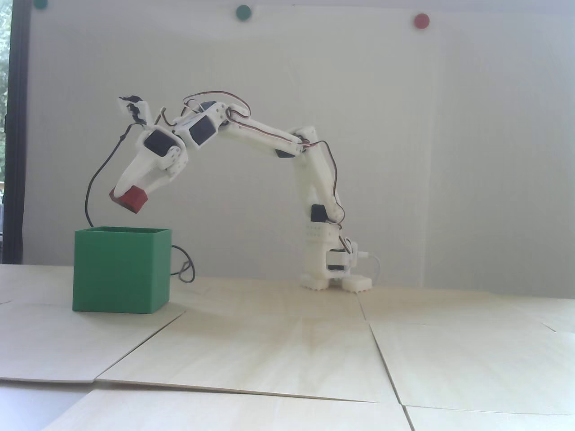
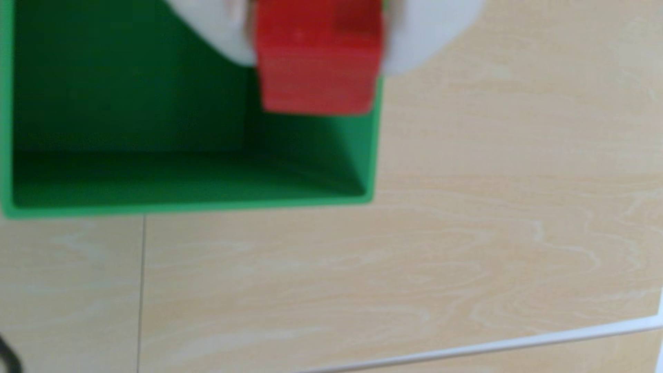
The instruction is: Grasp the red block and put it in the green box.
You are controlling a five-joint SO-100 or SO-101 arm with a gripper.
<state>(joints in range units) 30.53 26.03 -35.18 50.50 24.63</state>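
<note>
My white gripper [image 1: 131, 194] is shut on the red block [image 1: 129, 199] and holds it in the air, tilted, a little above the open top of the green box [image 1: 121, 274]. The box stands on the wooden table at the left of the fixed view. In the wrist view the red block [image 2: 317, 57] sits between my two white fingers [image 2: 222, 32] at the top edge. It hangs over the right part of the green box [image 2: 186, 209], next to its right wall. The box's inside shows nothing else in it.
The arm's base [image 1: 334, 269] stands at the table's middle back. A black cable [image 1: 96, 179] hangs from the wrist behind the box and loops on the table [image 1: 184, 271]. Pale wooden panels [image 2: 394, 272] cover the table, with seams between them.
</note>
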